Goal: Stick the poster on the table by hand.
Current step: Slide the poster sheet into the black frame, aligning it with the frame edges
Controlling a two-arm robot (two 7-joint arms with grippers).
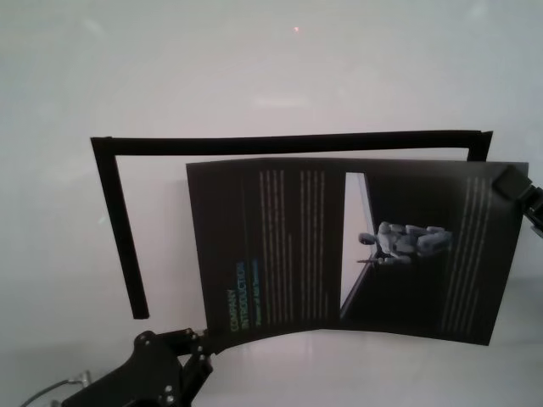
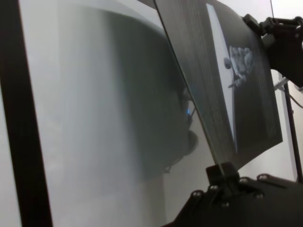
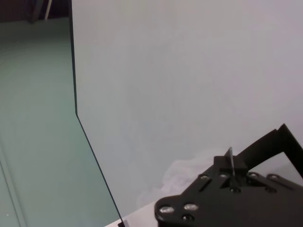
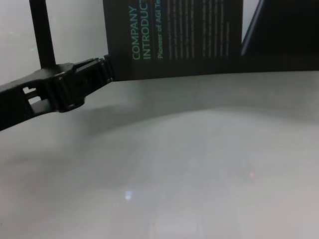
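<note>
In the head view, the poster (image 1: 352,246) hung above the table (image 1: 271,76), reaching past the right side of a black frame outline (image 1: 119,212), with the left end effector (image 1: 197,343) clamped on its near-left corner and the right end effector (image 1: 512,184) clamped on its far-right corner. The left wrist view showed the sheet bowed and clear of the table. Judging from the chest view, the near edge should be lowered flat first, kept taut and square to the frame.

Black poster (image 1: 356,246) — lifted above the table (image 1: 254,76) (slightly bowed)
</note>
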